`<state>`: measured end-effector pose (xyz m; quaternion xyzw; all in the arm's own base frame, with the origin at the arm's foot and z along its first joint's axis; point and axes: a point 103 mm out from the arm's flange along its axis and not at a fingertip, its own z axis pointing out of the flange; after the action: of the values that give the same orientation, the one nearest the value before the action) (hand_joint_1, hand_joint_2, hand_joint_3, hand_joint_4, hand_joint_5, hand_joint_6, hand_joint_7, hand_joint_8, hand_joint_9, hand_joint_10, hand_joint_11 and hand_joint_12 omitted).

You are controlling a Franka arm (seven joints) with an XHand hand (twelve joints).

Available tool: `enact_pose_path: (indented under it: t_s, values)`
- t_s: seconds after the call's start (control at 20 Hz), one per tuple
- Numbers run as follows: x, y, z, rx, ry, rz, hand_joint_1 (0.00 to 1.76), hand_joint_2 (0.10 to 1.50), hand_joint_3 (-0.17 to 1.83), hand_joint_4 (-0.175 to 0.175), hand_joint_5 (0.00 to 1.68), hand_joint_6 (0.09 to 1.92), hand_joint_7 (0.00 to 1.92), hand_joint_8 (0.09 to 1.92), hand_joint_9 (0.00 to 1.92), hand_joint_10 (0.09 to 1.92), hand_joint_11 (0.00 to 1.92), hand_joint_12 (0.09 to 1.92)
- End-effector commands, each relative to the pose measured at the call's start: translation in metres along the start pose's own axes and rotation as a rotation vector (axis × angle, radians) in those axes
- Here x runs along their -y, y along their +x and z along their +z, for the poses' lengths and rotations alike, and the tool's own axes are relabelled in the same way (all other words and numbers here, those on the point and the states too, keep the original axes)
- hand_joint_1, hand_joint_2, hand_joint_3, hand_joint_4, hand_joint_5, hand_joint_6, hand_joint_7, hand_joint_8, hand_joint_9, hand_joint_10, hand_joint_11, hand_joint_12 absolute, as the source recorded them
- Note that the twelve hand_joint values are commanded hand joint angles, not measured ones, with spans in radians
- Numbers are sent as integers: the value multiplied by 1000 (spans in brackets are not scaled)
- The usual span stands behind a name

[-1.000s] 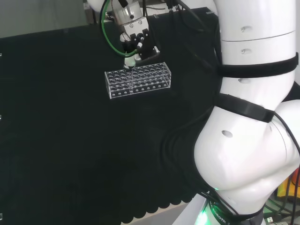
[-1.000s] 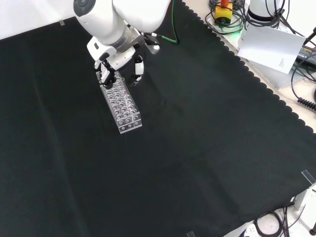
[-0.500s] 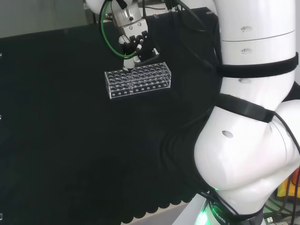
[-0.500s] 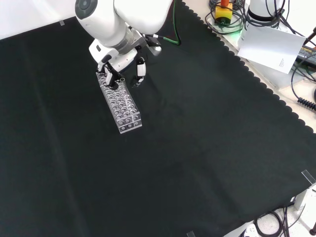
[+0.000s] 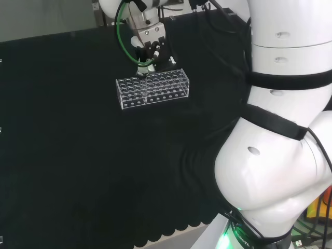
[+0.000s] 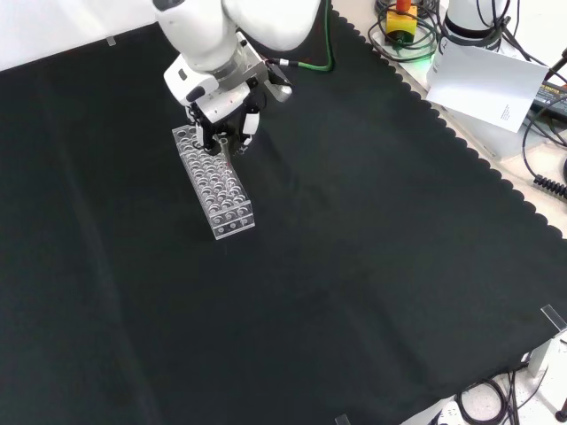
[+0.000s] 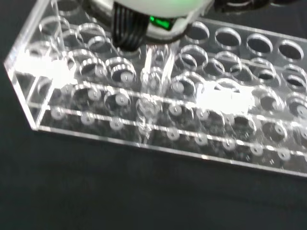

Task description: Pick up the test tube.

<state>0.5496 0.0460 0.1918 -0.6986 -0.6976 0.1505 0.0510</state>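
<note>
The hand (image 6: pixel 225 113) has its fingers curled above a test tube (image 7: pixel 152 91) standing in the clear rack (image 5: pixel 152 88).

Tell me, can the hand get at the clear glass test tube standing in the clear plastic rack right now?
Probably yes. The hand hangs right over the clear plastic rack, and the clear glass test tube stands upright in a hole just beneath it, with open holes around it and nothing across its top.
</note>
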Motion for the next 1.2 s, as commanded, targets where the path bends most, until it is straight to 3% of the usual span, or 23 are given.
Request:
enact_pose_path:
  t_s: [0.05, 0.45, 0.8, 1.2]
  values:
    - [0, -2, -15, -62, -83, 17, 1227, 672, 557, -175, 1402, 378, 1768, 406, 1670, 356, 1352, 758]
    - [7, -15, -32, -69, -54, 24, 1232, 646, 594, -175, 1425, 352, 1795, 388, 1719, 322, 1361, 744]
    - [17, -33, -66, -111, -32, 44, 1233, 640, 601, -175, 1428, 348, 1804, 388, 1728, 319, 1358, 743]
    - [35, -46, -121, -131, -93, 28, 1234, 635, 609, -175, 1432, 344, 1806, 387, 1732, 315, 1355, 743]
